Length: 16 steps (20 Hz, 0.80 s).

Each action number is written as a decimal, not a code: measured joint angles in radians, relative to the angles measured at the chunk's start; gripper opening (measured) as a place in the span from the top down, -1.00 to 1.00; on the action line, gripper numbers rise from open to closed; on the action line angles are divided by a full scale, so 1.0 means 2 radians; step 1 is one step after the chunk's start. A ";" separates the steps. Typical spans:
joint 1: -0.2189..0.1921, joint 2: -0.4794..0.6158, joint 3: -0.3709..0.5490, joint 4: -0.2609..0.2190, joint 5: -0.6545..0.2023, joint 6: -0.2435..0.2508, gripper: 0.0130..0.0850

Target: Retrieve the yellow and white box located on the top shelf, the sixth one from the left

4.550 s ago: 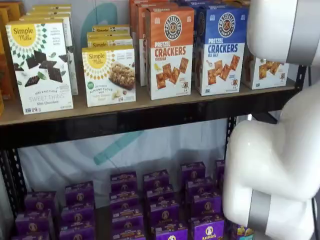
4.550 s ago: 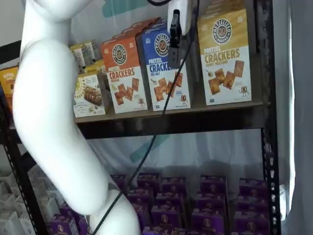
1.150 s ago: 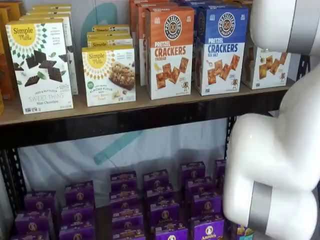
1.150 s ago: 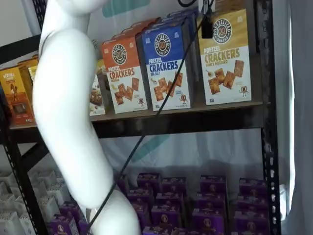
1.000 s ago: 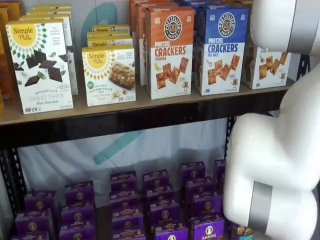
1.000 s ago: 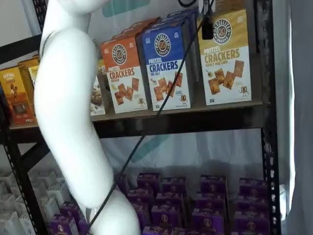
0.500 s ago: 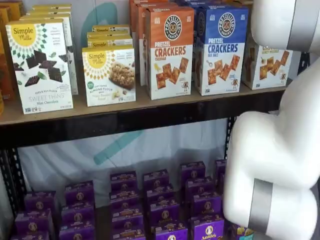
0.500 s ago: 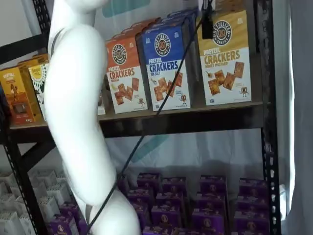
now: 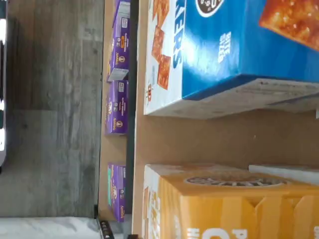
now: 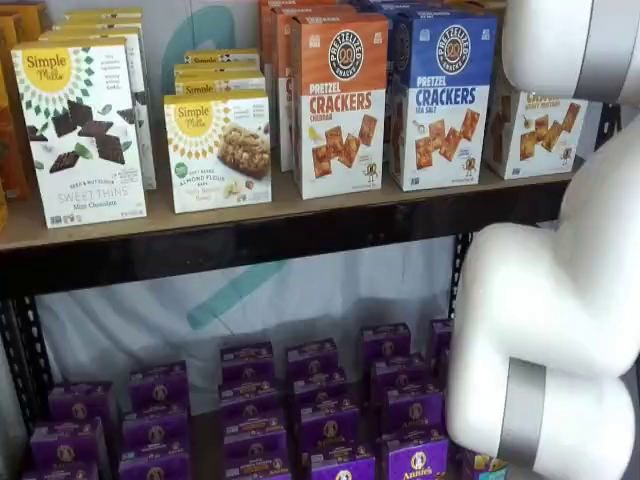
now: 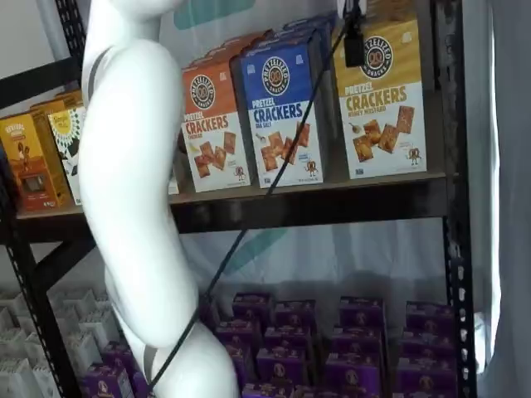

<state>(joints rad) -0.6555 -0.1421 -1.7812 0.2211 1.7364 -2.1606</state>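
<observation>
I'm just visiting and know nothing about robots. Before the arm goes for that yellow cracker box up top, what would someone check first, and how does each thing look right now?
1. The yellow and white box stands upright at the front edge of the top shelf: ok.
2. A bare gap of shelf separates it from the blue box, giving room for a finger: ok.
3. Gripper position: in a shelf view, a black finger hangs in front of the box's yellow band: ok.
4. Fingers open wide enough: cannot tell, only a single dark shape shows.
5. Cable clear of the box: it hangs in front of the blue box, not the target: ok.
6. Whether the box is already gripped: cannot tell.
</observation>
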 joint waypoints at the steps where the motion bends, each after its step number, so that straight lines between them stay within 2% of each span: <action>1: 0.001 -0.001 0.001 -0.002 -0.001 0.000 -1.00; 6: 0.007 -0.002 0.001 -0.017 0.002 0.002 -1.00; 16: 0.013 -0.012 0.018 -0.026 -0.005 0.004 -1.00</action>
<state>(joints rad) -0.6288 -0.1664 -1.7451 0.1696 1.7257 -2.1533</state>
